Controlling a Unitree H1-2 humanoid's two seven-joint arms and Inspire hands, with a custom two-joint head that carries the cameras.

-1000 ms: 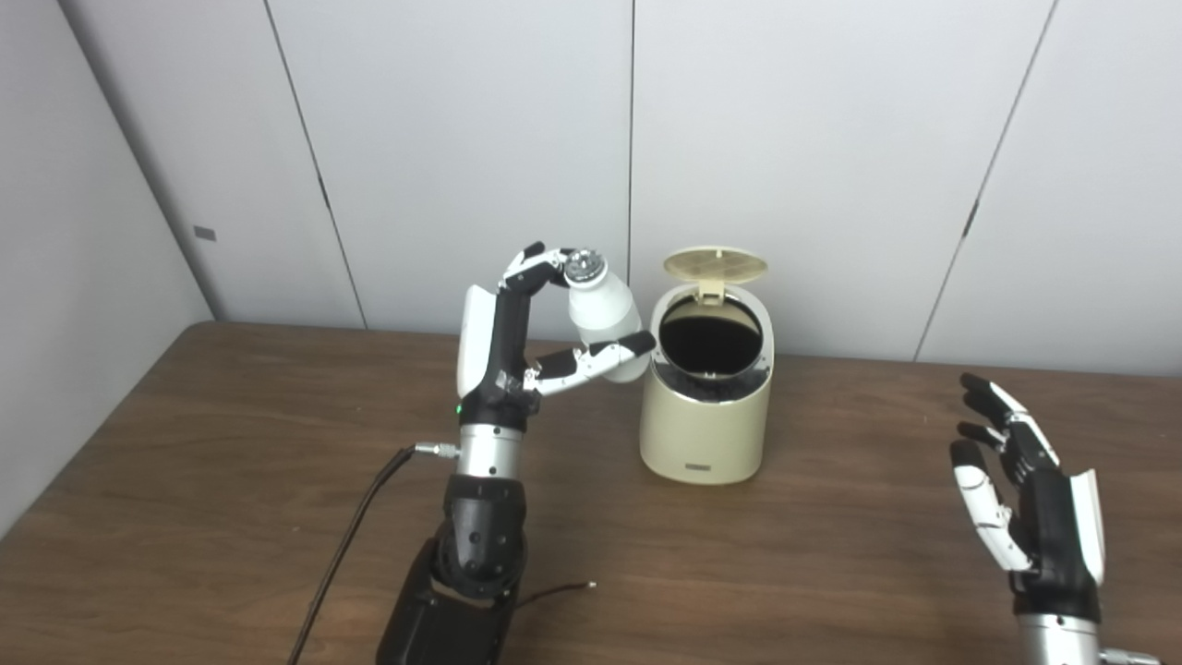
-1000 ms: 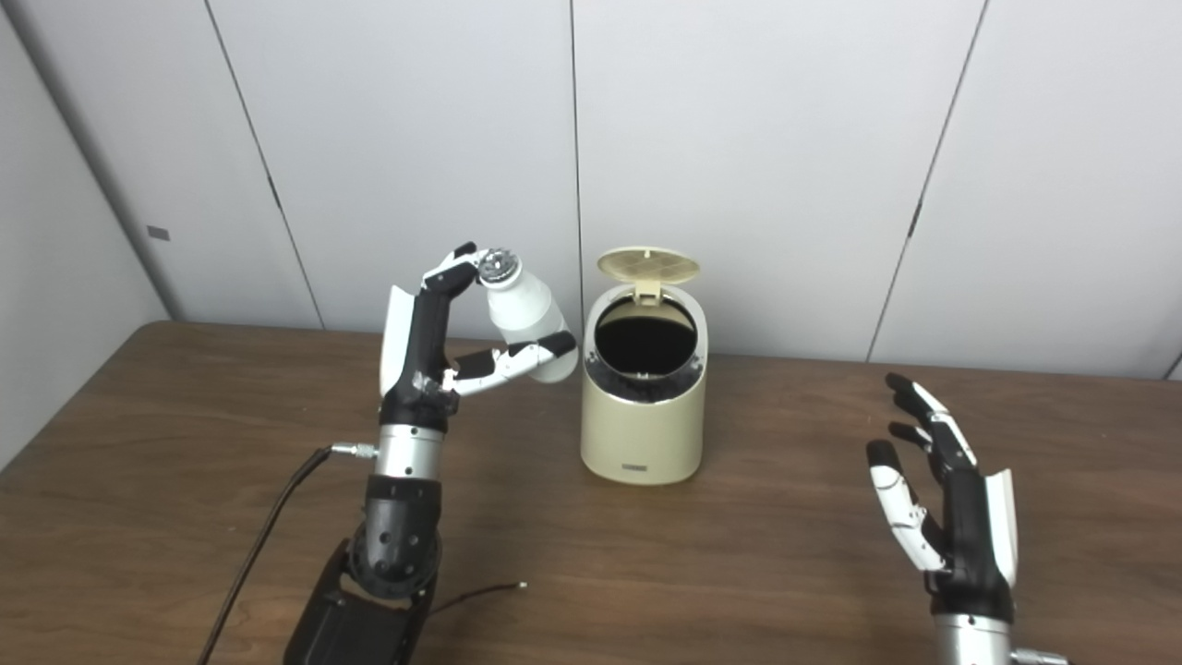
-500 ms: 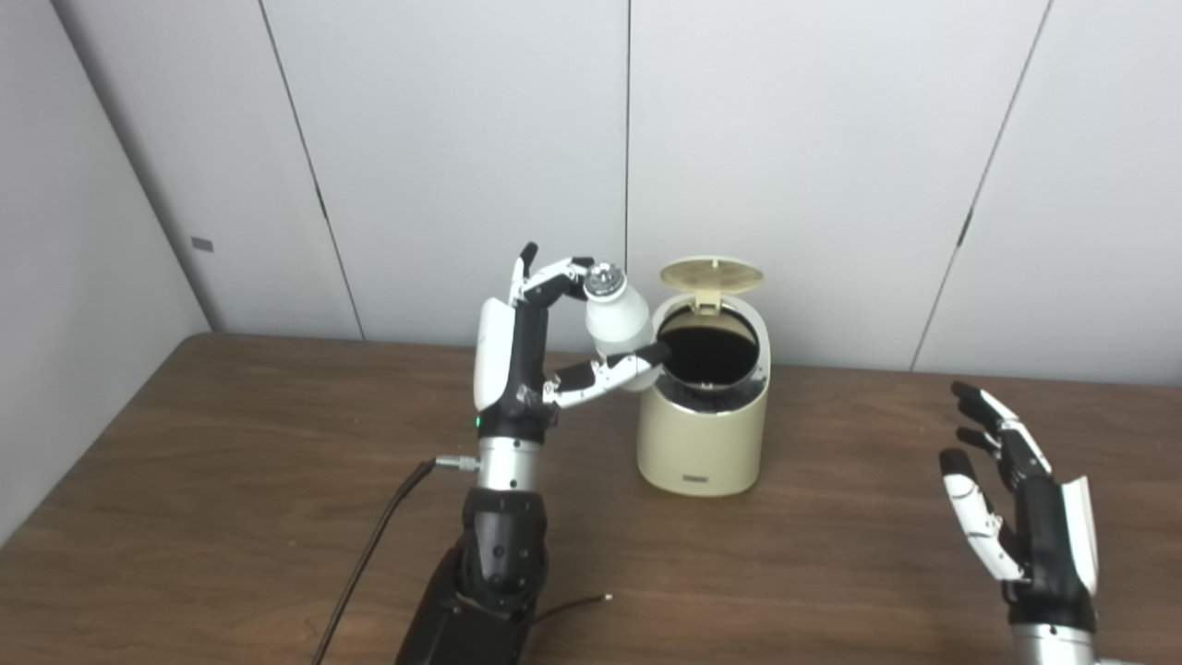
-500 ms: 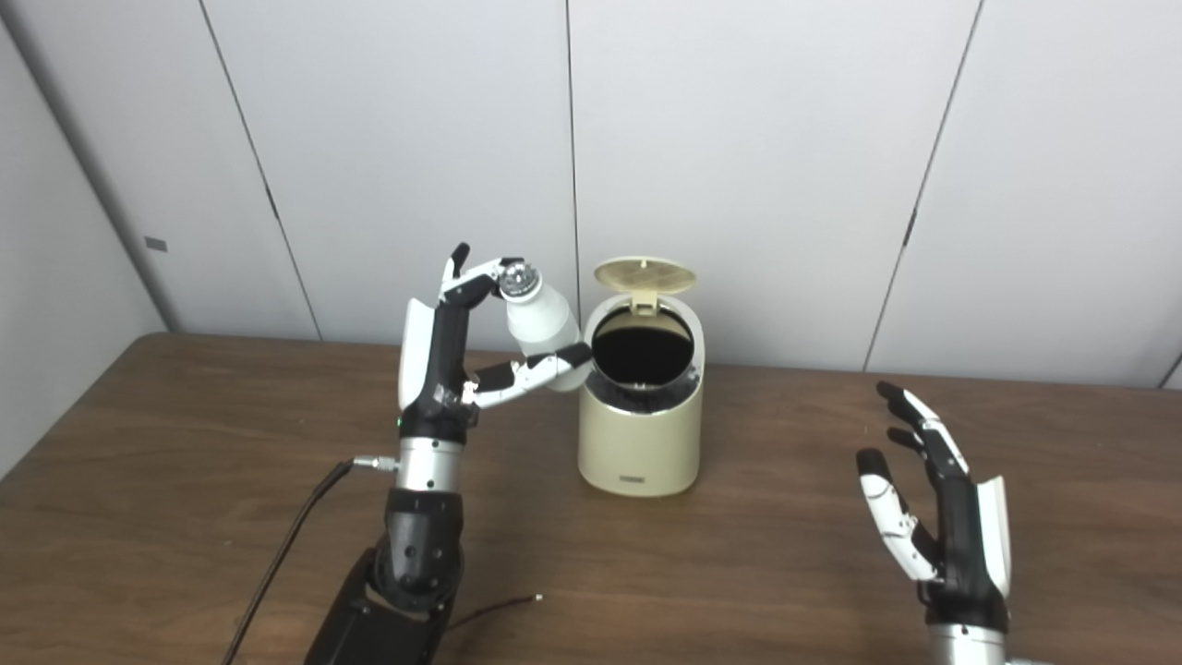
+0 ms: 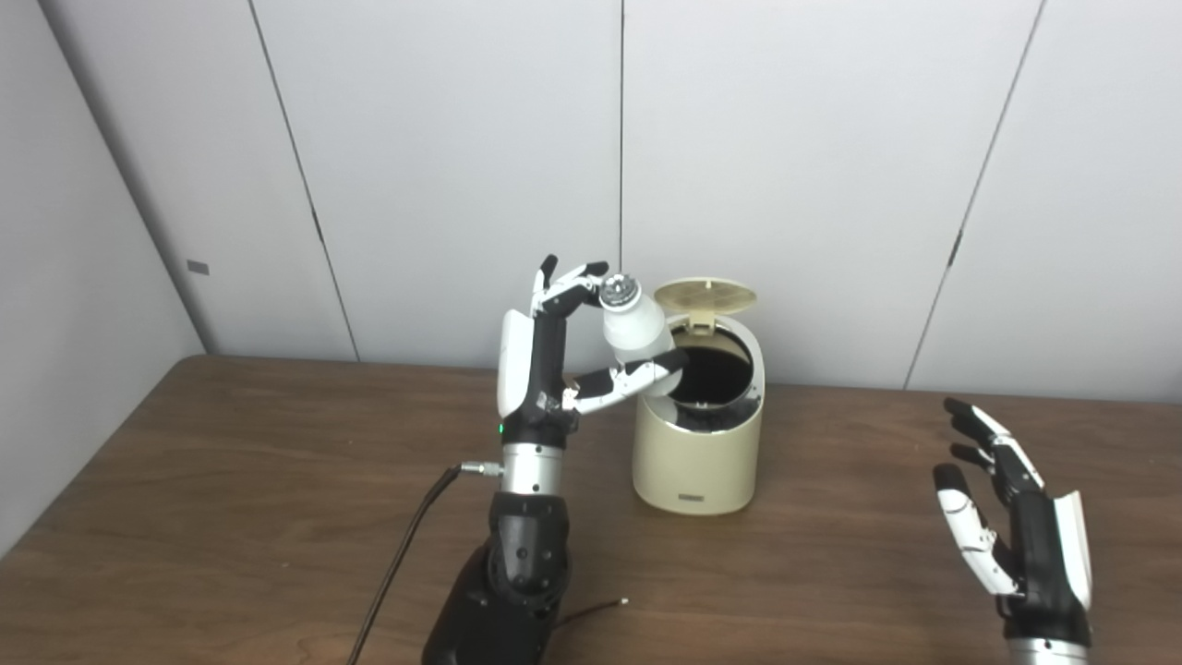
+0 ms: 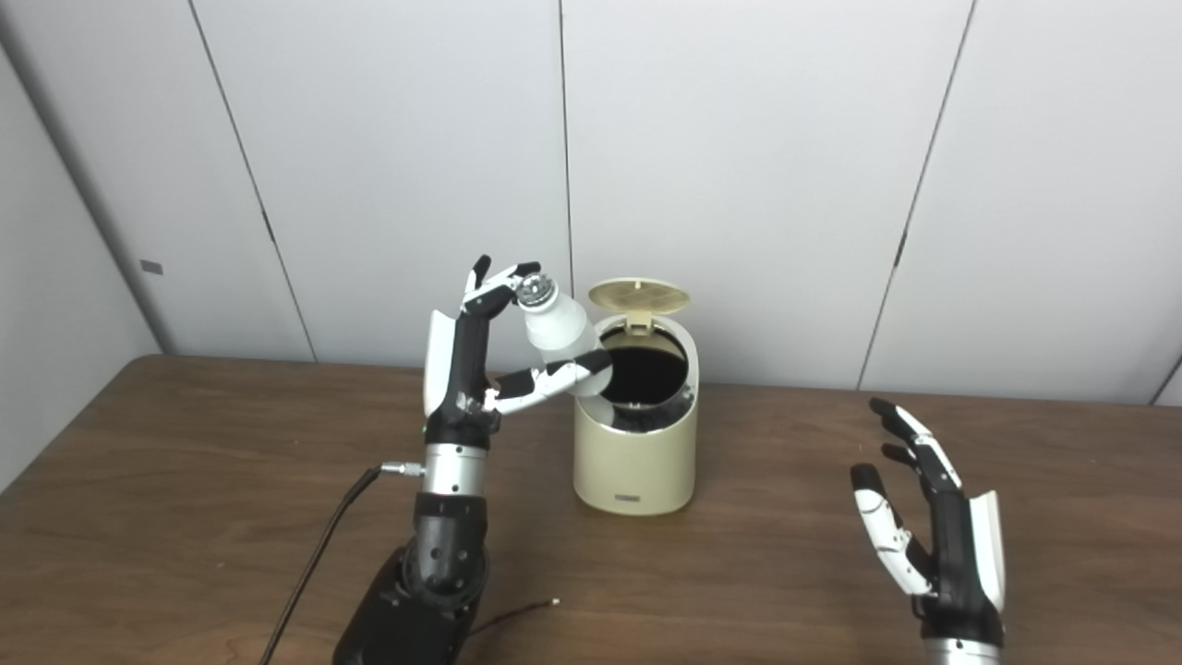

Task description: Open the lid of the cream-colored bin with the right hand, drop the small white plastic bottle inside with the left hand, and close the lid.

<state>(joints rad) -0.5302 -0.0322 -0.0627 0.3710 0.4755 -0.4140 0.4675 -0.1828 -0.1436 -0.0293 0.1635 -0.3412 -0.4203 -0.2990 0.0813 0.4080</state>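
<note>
Bottle (image 5: 633,329) pinched in left hand (image 5: 563,365), tilted, base over the near-left rim of the open bin (image 5: 699,434) (cap up-left); right hand (image 5: 1014,540) spread, empty.

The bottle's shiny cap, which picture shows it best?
The left eye view, by a little. The small white plastic bottle is tilted in the left hand above the open cream-colored bin, and its silvery cap faces the camera clearly there. The right eye view shows the same cap, nearly as well, from slightly to the side.
</note>
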